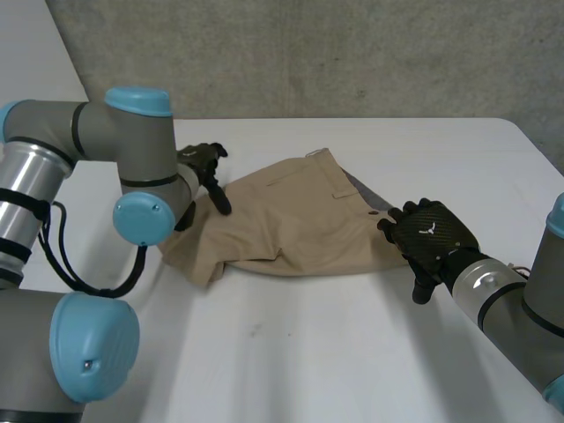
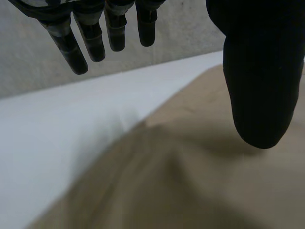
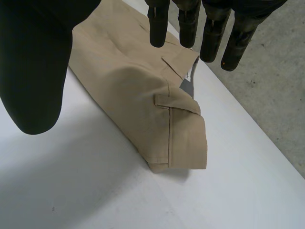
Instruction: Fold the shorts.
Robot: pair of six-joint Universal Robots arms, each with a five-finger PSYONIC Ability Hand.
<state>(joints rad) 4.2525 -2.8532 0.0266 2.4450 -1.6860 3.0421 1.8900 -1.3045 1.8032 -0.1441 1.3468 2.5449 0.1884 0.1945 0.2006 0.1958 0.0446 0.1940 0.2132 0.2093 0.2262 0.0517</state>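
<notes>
Step (judged): next fold; take the left end and the waistband end evenly so the layers stay aligned.
Left hand (image 1: 204, 167): fingers straight, spread, holding nothing; at the garment's left end.
Beige cotton shorts (image 1: 291, 220): lying doubled, mid white table (image 1: 308, 352).
Right hand (image 1: 429, 233): fingers relaxed, empty; just beside the waistband end.
</notes>
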